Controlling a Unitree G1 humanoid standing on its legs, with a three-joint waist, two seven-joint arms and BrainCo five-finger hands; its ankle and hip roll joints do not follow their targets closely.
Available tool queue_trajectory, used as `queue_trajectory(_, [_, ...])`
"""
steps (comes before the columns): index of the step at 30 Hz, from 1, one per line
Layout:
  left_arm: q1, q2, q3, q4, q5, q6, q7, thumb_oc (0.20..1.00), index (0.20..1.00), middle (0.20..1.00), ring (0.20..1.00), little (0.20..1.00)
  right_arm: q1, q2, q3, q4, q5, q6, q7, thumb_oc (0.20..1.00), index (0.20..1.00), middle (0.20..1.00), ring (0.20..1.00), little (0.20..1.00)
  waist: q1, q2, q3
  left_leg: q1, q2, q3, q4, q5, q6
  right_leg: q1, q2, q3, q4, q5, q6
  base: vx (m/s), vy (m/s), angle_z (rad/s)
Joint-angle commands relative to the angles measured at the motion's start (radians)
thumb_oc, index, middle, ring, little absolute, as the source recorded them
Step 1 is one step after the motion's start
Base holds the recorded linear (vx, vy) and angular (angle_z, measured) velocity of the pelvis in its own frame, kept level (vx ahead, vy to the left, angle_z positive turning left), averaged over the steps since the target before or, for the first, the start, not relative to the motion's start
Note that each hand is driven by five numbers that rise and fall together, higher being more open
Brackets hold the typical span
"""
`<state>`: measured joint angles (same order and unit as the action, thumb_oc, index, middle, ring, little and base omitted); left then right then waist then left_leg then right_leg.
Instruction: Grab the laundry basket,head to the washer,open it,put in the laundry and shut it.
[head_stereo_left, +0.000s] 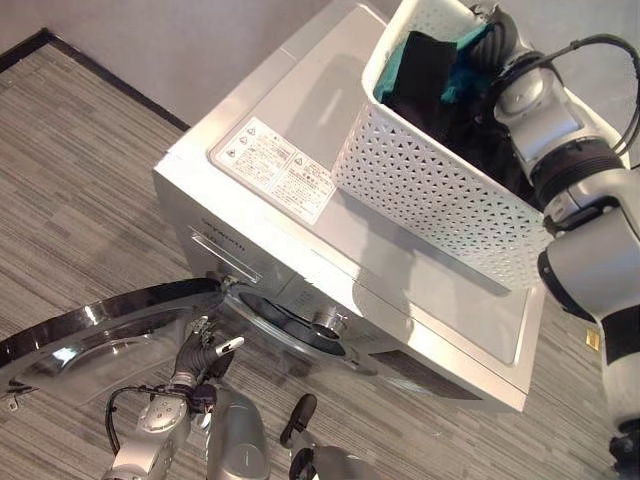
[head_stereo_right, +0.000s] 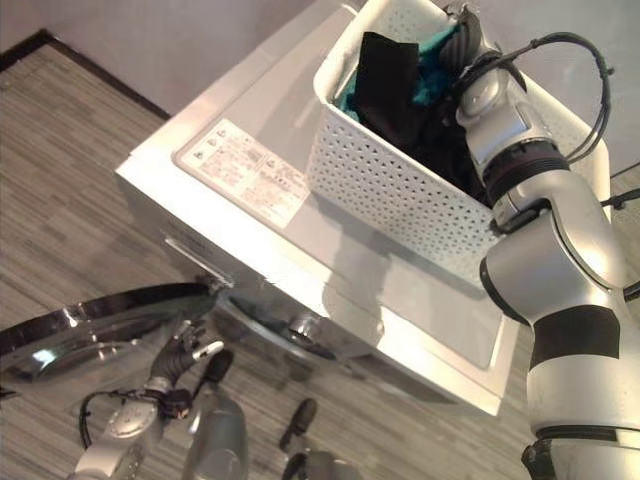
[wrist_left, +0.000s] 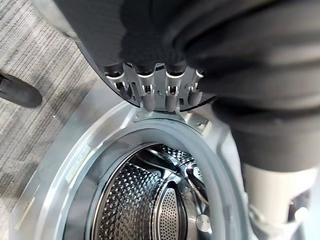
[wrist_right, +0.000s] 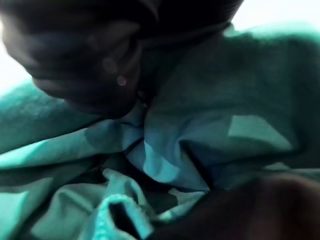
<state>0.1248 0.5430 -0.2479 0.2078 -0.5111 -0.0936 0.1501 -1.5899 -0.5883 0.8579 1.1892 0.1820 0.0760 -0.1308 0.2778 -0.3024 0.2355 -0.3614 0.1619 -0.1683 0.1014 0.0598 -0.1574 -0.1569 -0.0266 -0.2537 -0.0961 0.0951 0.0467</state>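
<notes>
The white laundry basket (head_stereo_left: 440, 190) sits on top of the washer (head_stereo_left: 300, 250), holding teal cloth (wrist_right: 200, 150) and dark clothes (head_stereo_right: 385, 80). The right hand (head_stereo_right: 470, 45) is buried in the laundry, so I cannot tell how its fingers stand. The left hand (head_stereo_left: 200, 355) hangs by the open door (head_stereo_left: 90, 330), fingers (wrist_left: 150, 95) loosely straight, holding nothing.

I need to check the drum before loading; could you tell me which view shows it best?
The left wrist view: it looks straight into the drum, its perforated steel wall plain. Both eye views show merely a dark sliver of the opening beside the open door.
</notes>
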Motion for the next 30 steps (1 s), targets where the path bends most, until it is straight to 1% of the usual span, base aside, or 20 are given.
queue_trajectory(1, [-0.041, 0.01, -0.021, -0.061, -0.011, -0.053, 0.001, 1.0, 1.0, 1.0, 1.0, 1.0, 0.099, 0.113, 0.058, -0.01, 0.019, 0.0, 0.095, 0.2, 0.2, 0.2, 0.2, 0.2, 0.007, 0.021, 0.078, 0.134, 0.015, -0.036, -0.178, -0.026, 0.083, 0.07, -0.09, 0.057, 0.009, -0.066, 0.092, 0.01, -0.009, -0.09])
queue_trajectory(4, [-0.038, 0.01, -0.016, -0.056, -0.01, -0.054, 0.003, 1.0, 1.0, 1.0, 1.0, 1.0, 0.1, 0.106, 0.045, -0.044, 0.025, -0.008, 0.08, 0.2, 0.2, 0.2, 0.2, 0.2, -0.003, 0.014, 0.069, 0.149, 0.02, -0.027, -0.176, -0.035, 0.084, 0.077, -0.088, 0.064, 0.009, -0.064, 0.093, 0.01, -0.01, -0.12])
queue_trajectory(7, [-0.036, 0.009, -0.004, -0.038, -0.001, -0.056, 0.003, 1.0, 1.0, 1.0, 1.0, 1.0, 0.083, 0.07, 0.013, -0.125, 0.073, -0.033, 0.055, 0.2, 0.2, 0.2, 0.2, 0.2, -0.02, 0.006, 0.047, 0.172, 0.025, -0.016, -0.176, -0.045, 0.084, 0.087, -0.088, 0.075, 0.009, -0.065, 0.094, 0.02, -0.003, -0.1])
queue_trajectory(8, [-0.036, 0.009, -0.004, -0.038, -0.001, -0.056, 0.003, 1.0, 1.0, 1.0, 1.0, 1.0, 0.084, 0.068, 0.012, -0.128, 0.073, -0.032, 0.055, 0.2, 0.2, 0.2, 0.2, 0.2, -0.018, 0.006, 0.047, 0.172, 0.025, -0.016, -0.176, -0.045, 0.084, 0.087, -0.088, 0.075, 0.009, -0.066, 0.094, 0.03, 0.006, -0.1])
queue_trajectory(9, [-0.039, 0.003, 0.003, -0.023, 0.005, -0.06, 0.003, 1.0, 1.0, 1.0, 1.0, 1.0, 0.056, 0.021, -0.011, -0.169, 0.112, -0.054, 0.025, 0.2, 0.2, 0.2, 0.2, 0.2, -0.028, 0.007, 0.032, 0.189, 0.031, -0.008, -0.178, -0.055, 0.083, 0.097, -0.086, 0.081, 0.009, -0.068, 0.094, 0.02, 0.019, -0.11])
queue_trajectory(10, [-0.042, 0.002, 0.005, -0.015, 0.007, -0.063, 0.002, 1.0, 1.0, 1.0, 1.0, 1.0, 0.045, 0.001, -0.025, -0.184, 0.125, -0.066, 0.009, 0.2, 0.2, 0.2, 0.2, 0.2, -0.035, 0.005, 0.023, 0.189, 0.028, -0.008, -0.18, -0.052, 0.084, 0.095, -0.089, 0.08, 0.009, -0.067, 0.096, 0.02, 0.019, -0.12])
queue_trajectory(11, [-0.043, 0.002, 0.005, -0.015, 0.007, -0.063, 0.002, 1.0, 1.0, 1.0, 1.0, 1.0, 0.045, 0.0, -0.025, -0.185, 0.126, -0.065, 0.008, 0.2, 0.2, 0.2, 0.2, 0.2, -0.035, 0.005, 0.023, 0.189, 0.028, -0.008, -0.179, -0.052, 0.084, 0.095, -0.089, 0.08, 0.009, -0.067, 0.096, 0.01, 0.014, -0.1])
queue_trajectory(12, [-0.044, -0.001, 0.007, -0.01, 0.008, -0.067, 0.001, 1.0, 1.0, 1.0, 1.0, 1.0, 0.024, -0.034, -0.044, -0.215, 0.142, -0.083, -0.018, 0.2, 0.2, 0.2, 0.2, 0.2, -0.042, 0.004, 0.011, 0.198, 0.03, -0.005, -0.18, -0.055, 0.084, 0.101, -0.09, 0.084, 0.009, -0.069, 0.096, 0.03, 0.005, -0.05])
queue_trajectory(14, [-0.042, -0.002, 0.011, -0.005, 0.005, -0.068, 0.0, 1.0, 1.0, 1.0, 1.0, 1.0, 0.003, -0.062, -0.072, -0.241, 0.163, -0.102, -0.048, 0.2, 0.2, 0.2, 0.2, 0.2, -0.052, 0.005, -0.007, 0.206, 0.029, -0.004, -0.181, -0.06, 0.086, 0.106, -0.092, 0.087, 0.009, -0.069, 0.097, 0.04, 0.02, -0.01])
queue_trajectory(15, [-0.033, 0.003, 0.019, 0.0, -0.001, -0.068, 0.001, 1.0, 1.0, 1.0, 1.0, 1.0, -0.037, -0.093, -0.119, -0.249, 0.196, -0.121, -0.096, 0.2, 0.2, 0.2, 0.2, 0.2, -0.061, 0.01, -0.029, 0.223, 0.028, -0.001, -0.183, -0.067, 0.088, 0.117, -0.093, 0.09, 0.009, -0.07, 0.097, 0.04, 0.026, -0.01])
queue_trajectory(17, [-0.028, 0.005, 0.024, 0.0, -0.003, -0.067, -0.001, 1.0, 1.0, 1.0, 1.0, 1.0, -0.051, -0.103, -0.129, -0.255, 0.186, -0.127, -0.112, 0.2, 0.2, 0.2, 0.2, 0.2, -0.066, 0.012, -0.041, 0.229, 0.025, -0.001, -0.184, -0.068, 0.089, 0.121, -0.094, 0.091, 0.009, -0.07, 0.098, 0.05, 0.029, -0.03])
queue_trajectory(18, [-0.014, 0.007, 0.036, 0.005, 0.003, -0.061, -0.002, 1.0, 1.0, 1.0, 1.0, 1.0, -0.088, -0.138, -0.146, -0.278, 0.087, -0.108, -0.187, 0.2, 0.2, 0.2, 0.2, 0.2, -0.075, 0.021, -0.065, 0.247, 0.027, 0.001, -0.185, -0.077, 0.089, 0.138, -0.097, 0.09, 0.009, -0.072, 0.099, 0.06, 0.029, -0.04])
queue_trajectory(19, [-0.014, 0.007, 0.036, 0.005, 0.003, -0.061, -0.002, 1.0, 1.0, 1.0, 1.0, 1.0, -0.088, -0.138, -0.147, -0.278, 0.087, -0.107, -0.187, 0.2, 0.2, 0.2, 0.2, 0.2, -0.075, 0.021, -0.066, 0.247, 0.026, 0.001, -0.186, -0.076, 0.09, 0.137, -0.098, 0.09, 0.009, -0.072, 0.099, 0.11, 0.04, -0.03])
queue_trajectory(20, [-0.013, 0.01, 0.04, 0.019, 0.013, -0.052, 0.005, 1.0, 1.0, 1.0, 1.0, 1.0, -0.103, -0.17, -0.167, -0.338, -0.071, -0.084, -0.274, 0.2, 0.2, 0.2, 0.2, 0.2, -0.078, 0.033, -0.088, 0.262, 0.028, 0.001, -0.185, -0.089, 0.09, 0.153, -0.099, 0.091, 0.009, -0.077, 0.099, 0.07, 0.028, 0.01])
queue_trajectory(22, [-0.018, 0.016, 0.034, 0.028, 0.021, -0.049, 0.016, 1.0, 1.0, 1.0, 1.0, 1.0, -0.115, -0.192, -0.208, -0.372, -0.181, -0.039, -0.348, 0.2, 0.2, 0.2, 0.2, 0.2, -0.078, 0.038, -0.107, 0.267, 0.022, -0.007, -0.186, -0.088, 0.093, 0.161, -0.105, 0.089, 0.009, -0.075, 0.1, 0.04, 0.016, 0.01])
queue_trajectory(23, [-0.018, 0.016, 0.034, 0.028, 0.022, -0.049, 0.016, 1.0, 1.0, 1.0, 1.0, 1.0, -0.113, -0.192, -0.21, -0.375, -0.185, -0.036, -0.35, 0.2, 0.2, 0.2, 0.2, 0.2, -0.079, 0.037, -0.106, 0.268, 0.022, -0.008, -0.186, -0.089, 0.093, 0.162, -0.105, 0.088, 0.009, -0.076, 0.1, 0.0, 0.0, 0.0])
queue_trajectory(25, [-0.016, 0.02, 0.032, 0.029, 0.03, -0.052, 0.02, 1.0, 1.0, 1.0, 1.0, 1.0, -0.131, -0.213, -0.207, -0.329, -0.28, 0.0, -0.396, 0.2, 0.2, 0.2, 0.2, 0.2, -0.07, 0.045, -0.126, 0.277, 0.02, -0.014, -0.184, -0.091, 0.094, 0.175, -0.108, 0.081, 0.009, -0.079, 0.101, 0.04, 0.017, 0.05])
queue_trajectory(28, [-0.018, 0.018, 0.024, 0.032, 0.031, -0.055, 0.016, 1.0, 1.0, 1.0, 1.0, 1.0, -0.157, -0.208, -0.201, -0.278, -0.266, -0.001, -0.413, 0.2, 0.2, 0.2, 0.2, 0.2, -0.067, 0.047, -0.137, 0.284, 0.021, -0.016, -0.185, -0.094, 0.092, 0.183, -0.109, 0.075, 0.009, -0.081, 0.102, 0.03, 0.014, 0.1])
queue_trajectory(30, [-0.02, 0.017, 0.018, 0.029, 0.036, -0.054, 0.013, 1.0, 1.0, 1.0, 1.0, 1.0, -0.173, -0.205, -0.185, -0.235, -0.298, 0.008, -0.444, 0.2, 0.2, 0.2, 0.2, 0.2, -0.062, 0.051, -0.144, 0.287, 0.019, -0.021, -0.185, -0.095, 0.092, 0.187, -0.111, 0.073, 0.009, -0.082, 0.103, 0.0, 0.0, 0.0])
